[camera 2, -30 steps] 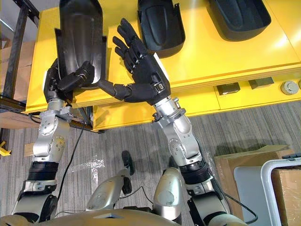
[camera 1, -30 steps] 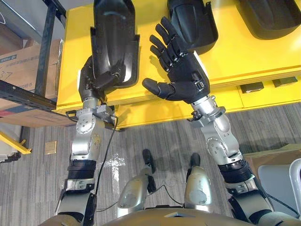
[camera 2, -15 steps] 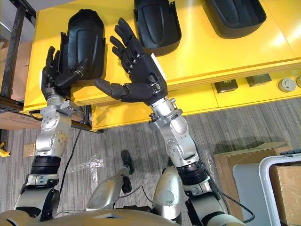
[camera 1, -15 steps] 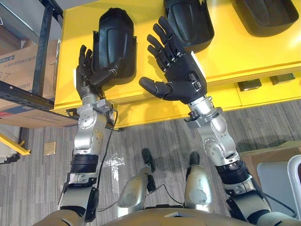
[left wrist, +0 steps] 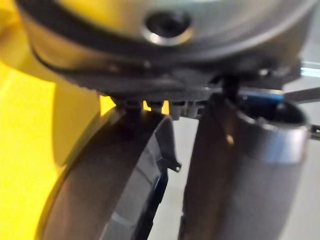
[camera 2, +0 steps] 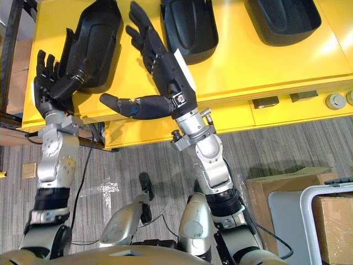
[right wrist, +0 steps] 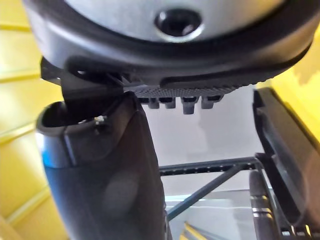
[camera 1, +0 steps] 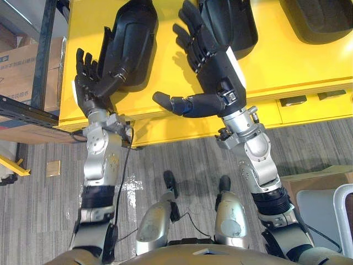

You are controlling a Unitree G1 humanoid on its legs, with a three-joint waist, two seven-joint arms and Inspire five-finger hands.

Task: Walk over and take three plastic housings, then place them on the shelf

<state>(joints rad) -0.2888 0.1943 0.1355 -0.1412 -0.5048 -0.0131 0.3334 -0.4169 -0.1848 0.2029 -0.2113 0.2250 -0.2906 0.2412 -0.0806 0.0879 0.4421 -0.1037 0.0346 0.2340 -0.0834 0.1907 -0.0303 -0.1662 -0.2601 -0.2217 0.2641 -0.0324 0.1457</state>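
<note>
Left hand, fingers straight, is touching the leftmost plastic housing with its thumb; right hand, spread wide, is hovering, thumb pointing left, between it and the middle housing on the yellow table

Your unit, as fitted:
- Left hand and right hand — matte black, with segmented fingers and a thick rounded thumb.
- Right hand: a white panel along the edge of its back.
- Right wrist: a bare metal bracket with small bolts.
- Left arm and right arm — smooth, rounded silver-grey shells; the left has a round joint cap.
- Each arm is ringed by a black ribbed band.
</note>
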